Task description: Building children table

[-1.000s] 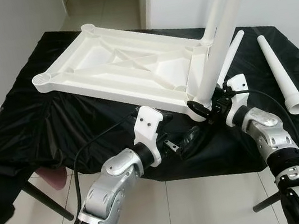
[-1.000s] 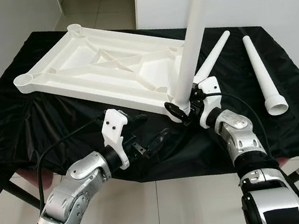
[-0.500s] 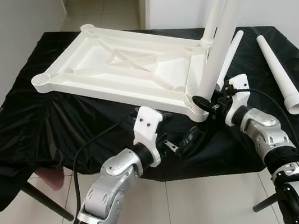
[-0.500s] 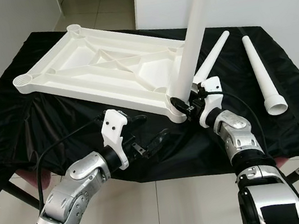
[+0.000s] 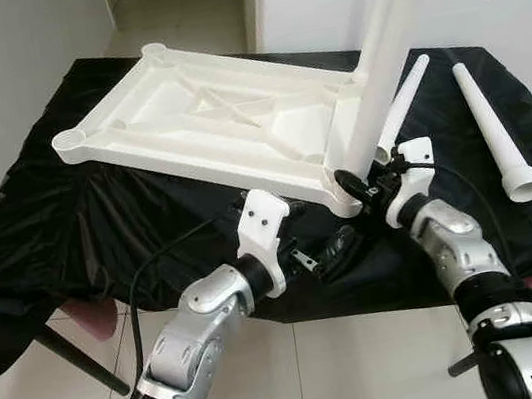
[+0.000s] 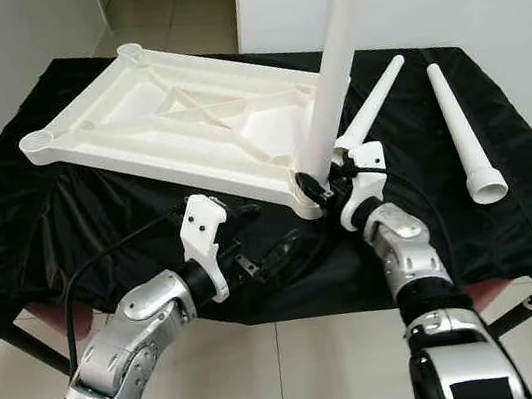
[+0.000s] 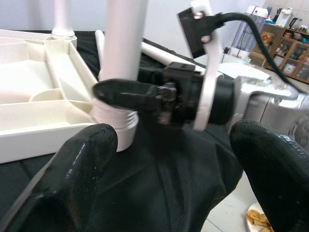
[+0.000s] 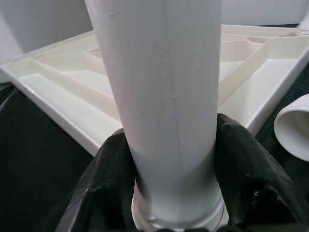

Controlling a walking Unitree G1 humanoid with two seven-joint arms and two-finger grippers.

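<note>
Upside down on the black-draped table (image 5: 70, 241) lies the white tabletop (image 5: 225, 130). Next, the right hand (image 6: 316, 183) clamps a standing white leg (image 6: 331, 68) at its near corner socket. Lastly, the left hand (image 5: 333, 250) gapes wide just before it.

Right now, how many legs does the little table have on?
One far-corner leg looks already fitted on the upside-down tabletop. The right end effector grips a second leg at its near-corner socket. Two loose legs lie on the black cloth, unfitted. The left end effector waits open.
</note>
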